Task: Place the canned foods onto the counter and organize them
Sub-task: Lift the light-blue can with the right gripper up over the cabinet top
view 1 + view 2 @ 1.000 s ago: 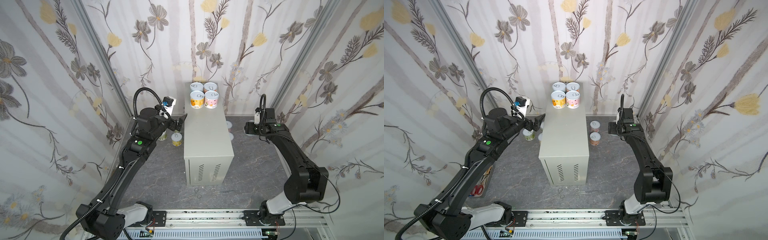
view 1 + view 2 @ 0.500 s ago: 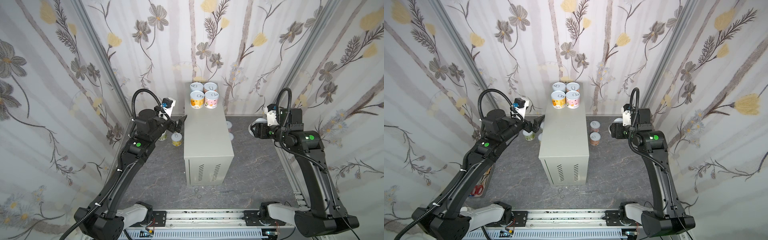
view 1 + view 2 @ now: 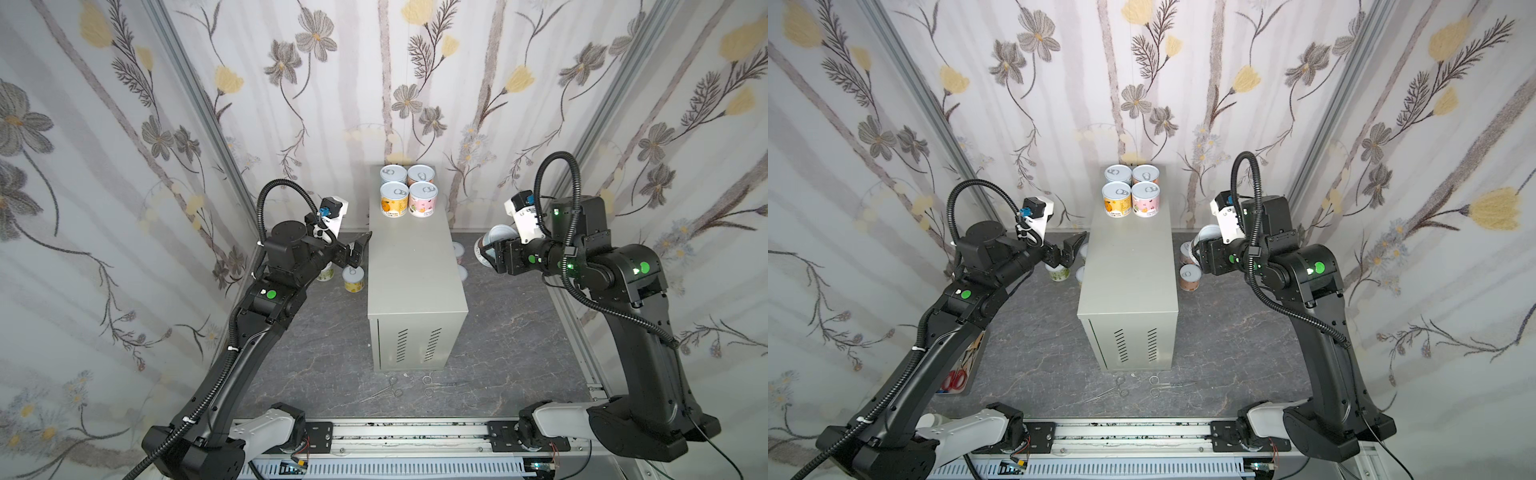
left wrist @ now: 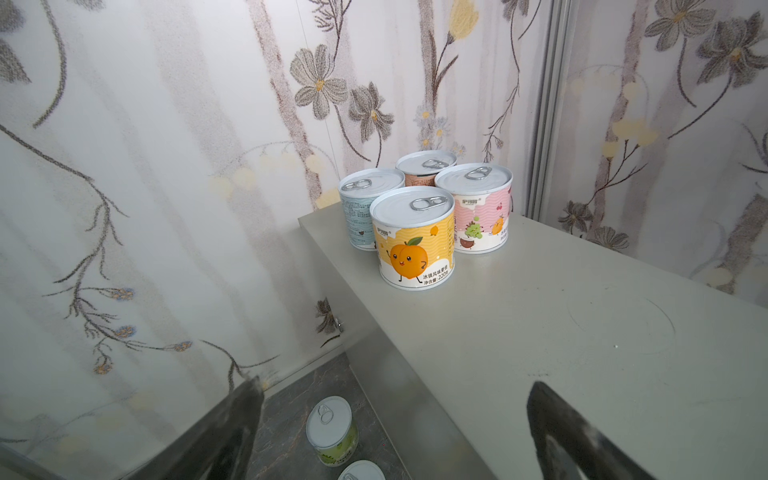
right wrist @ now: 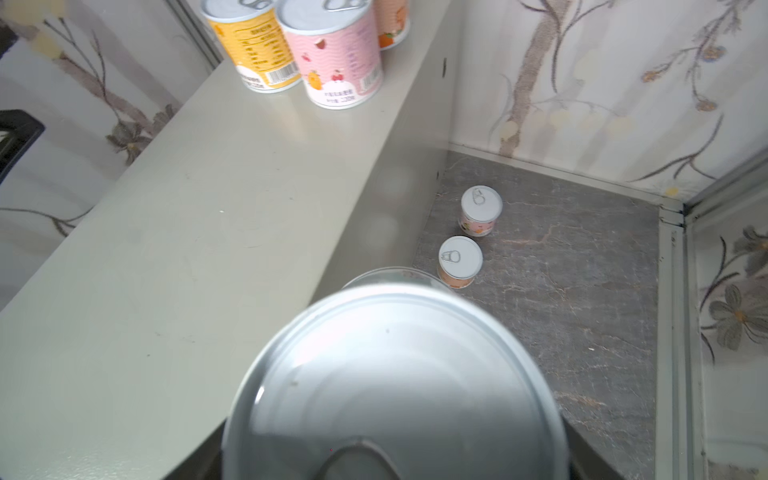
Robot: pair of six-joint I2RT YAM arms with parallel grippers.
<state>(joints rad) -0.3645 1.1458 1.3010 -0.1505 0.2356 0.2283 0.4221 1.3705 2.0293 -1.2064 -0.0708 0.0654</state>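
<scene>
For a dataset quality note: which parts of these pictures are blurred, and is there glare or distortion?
Right wrist view: the held can is close, out of focus, with glare on its metal end. Left wrist view: the left gripper jaws are blurred, the yellow can sharp. In both top views: sharp; the wall posts lean outward.

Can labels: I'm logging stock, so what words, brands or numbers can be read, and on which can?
"净含量:220g": yellow peach can, label's bottom edge, left wrist view.
"冰镇风味": same can, line above; its last characters unclear.
Brand marks on that can and pink can: too small.
Light blue can print, and all print in the right wrist view: blurred.
Held can: bare metal end, no text.
</scene>
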